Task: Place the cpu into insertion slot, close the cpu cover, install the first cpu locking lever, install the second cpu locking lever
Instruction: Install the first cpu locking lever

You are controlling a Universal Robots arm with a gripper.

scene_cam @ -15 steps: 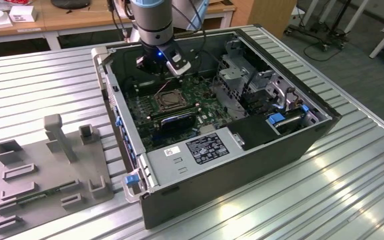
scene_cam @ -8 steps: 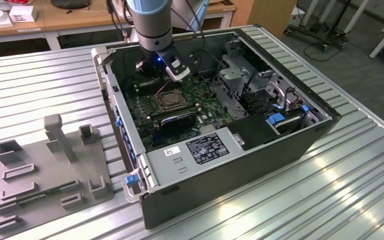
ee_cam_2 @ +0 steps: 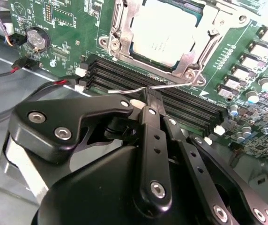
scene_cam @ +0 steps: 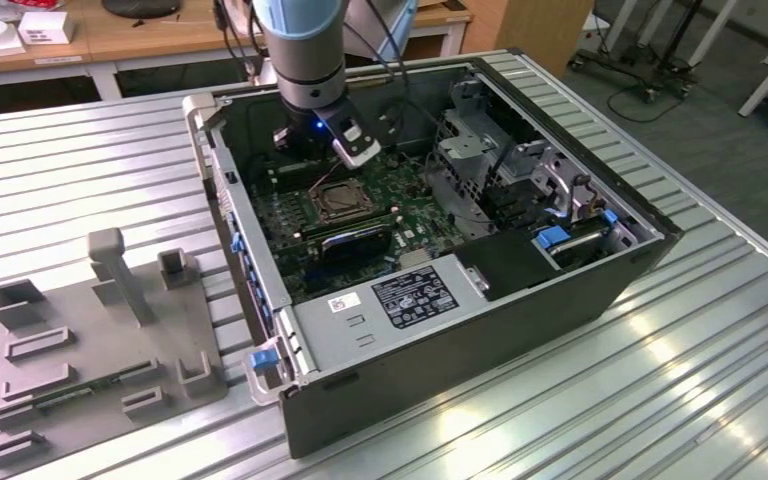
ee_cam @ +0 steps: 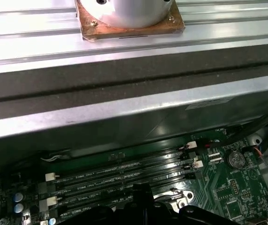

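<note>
Tool [ee_cam_2: 151,99]: in the second wrist view, the black fingertips are seen pressed together by the locking lever, just beside the near edge of the socket.
Locking lever [ee_cam_2: 171,86]: a thin bent metal wire, beside the tool's fingertips and lying along the memory slots [ee_cam_2: 124,75].
Cpu [ee_cam_2: 164,33]: silvery square chip, seated in the insertion slot [scene_cam: 315,198].
Cpu cover [ee_cam_2: 116,33]: metal frame plate, laid down around the chip's top.
Motherboard [ee_cam_2: 68,18]: green board carrying the socket, the memory slots and a coin cell [ee_cam_2: 36,38].
Arm [scene_cam: 307,60]: lowered into the far end of the open computer case [scene_cam: 491,330].
Bench [scene_cam: 651,400]: ribbed metal surface on which the case is laid.
Grey fixture [scene_cam: 104,340]: set on the bench, at the exterior view's left of the case, apart from it.
</note>
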